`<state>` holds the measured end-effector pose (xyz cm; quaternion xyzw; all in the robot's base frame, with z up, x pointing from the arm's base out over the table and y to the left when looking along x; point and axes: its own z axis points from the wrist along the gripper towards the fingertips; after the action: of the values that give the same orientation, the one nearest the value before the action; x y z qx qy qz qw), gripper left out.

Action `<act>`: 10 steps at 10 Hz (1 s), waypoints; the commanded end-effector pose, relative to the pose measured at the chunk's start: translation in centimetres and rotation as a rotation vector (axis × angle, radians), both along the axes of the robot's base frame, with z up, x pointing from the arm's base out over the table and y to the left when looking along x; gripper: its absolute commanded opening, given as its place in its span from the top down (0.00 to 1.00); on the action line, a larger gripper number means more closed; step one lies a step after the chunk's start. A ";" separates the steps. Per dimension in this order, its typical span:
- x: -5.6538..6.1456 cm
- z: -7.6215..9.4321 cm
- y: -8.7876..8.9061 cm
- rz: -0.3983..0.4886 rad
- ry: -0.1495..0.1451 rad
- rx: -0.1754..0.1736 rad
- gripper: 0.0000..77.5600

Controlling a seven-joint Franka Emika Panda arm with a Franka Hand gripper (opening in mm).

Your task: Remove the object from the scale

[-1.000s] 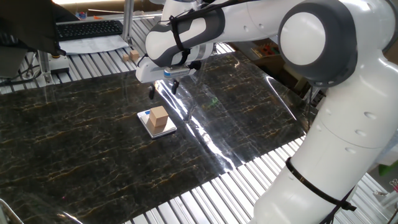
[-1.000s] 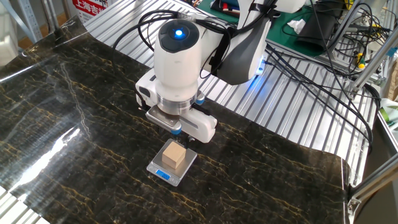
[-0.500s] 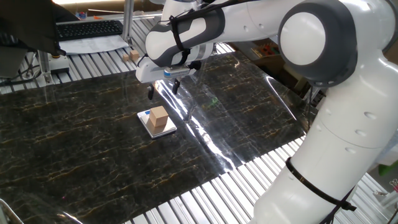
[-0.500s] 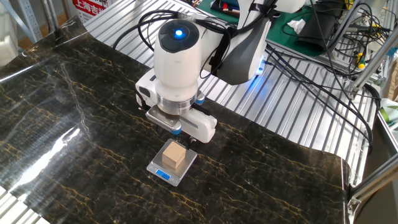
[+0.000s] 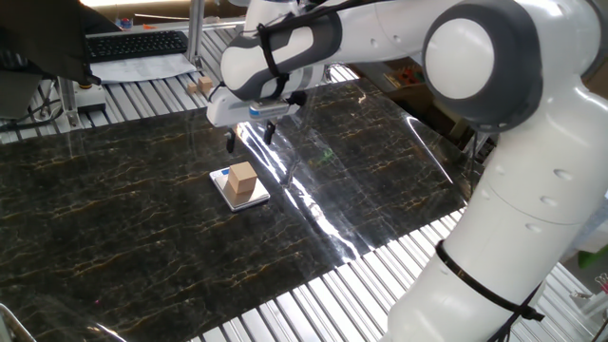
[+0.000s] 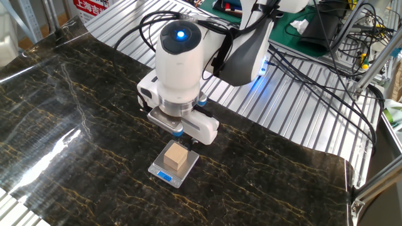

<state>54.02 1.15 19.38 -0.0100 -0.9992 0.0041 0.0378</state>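
Currently, step in hand: the approach, by my reading; nothing is grasped yet.
Cube: the wooden cube point(image 5: 242, 178) sits upright on the scale point(image 5: 256, 199), roughly at the plate's middle, with the blue mark at one edge.
Scale: lies flat on the dark marbled surface point(image 5: 114, 218).
Pincer: the pincer point(image 5: 249, 139) hangs above the surface just beyond the cube, apart from it; its two dark fingers point(image 5: 231, 142) stand spread with nothing between them, so it is released.
Next move: it likely calls for shifting over the cube, descending so the fingers straddle two opposite faces, then clenching and lifting without dragging the thin plate.
One fixed view shows: the gap between fingers and cube, and the finger spread.
Other fixed view shows: the scale's blue display edge point(image 6: 164, 176) and the cube point(image 6: 176, 156) squarely on the plate; there the wrist body hides the fingertips.
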 end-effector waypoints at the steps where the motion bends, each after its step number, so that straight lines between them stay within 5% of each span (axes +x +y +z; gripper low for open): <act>1: 0.8 -1.9 1.4 -0.023 0.003 -0.013 0.00; 4: 1.7 -3.8 2.3 -0.027 0.002 -0.014 0.00; 10: 1.4 -7.4 0.5 0.004 0.000 -0.009 0.00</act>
<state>55.59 2.00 12.57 -0.0093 -0.9991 0.0097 0.0397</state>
